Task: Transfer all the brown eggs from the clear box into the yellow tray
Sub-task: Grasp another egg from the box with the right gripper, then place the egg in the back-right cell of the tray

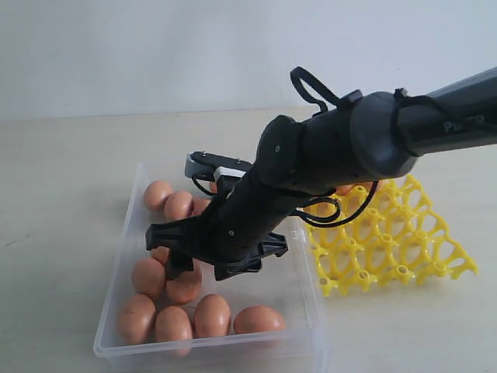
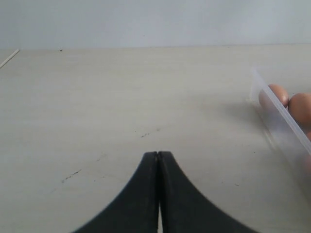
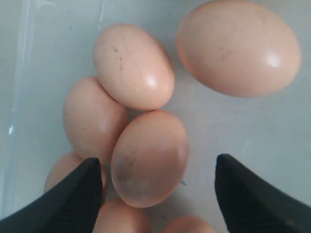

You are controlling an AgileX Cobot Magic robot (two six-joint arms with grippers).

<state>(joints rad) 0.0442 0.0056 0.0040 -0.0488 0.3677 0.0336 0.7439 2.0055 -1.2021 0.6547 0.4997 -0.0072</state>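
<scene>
Brown eggs [image 1: 211, 315] lay in the clear box [image 1: 299, 287]. Right hand [image 3: 158, 165] hung partly open, empty, over one egg; grasp judged pending, requiring gentle lowering and closing. Left hand [image 2: 158, 156] closed, empty.

Right arm [image 1: 326, 155] hides some brown eggs [image 1: 212, 315], part of yellow tray [image 1: 388, 241]; left wrist view crops clear box [image 2: 279, 121].

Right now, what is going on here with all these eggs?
The right arm's pincer hangs open over the brown eggs lying in the clear box. One egg sits between its fingers, not yet gripped. The left pincer is shut above the table, near the box. The yellow tray lies right beside the box.
</scene>
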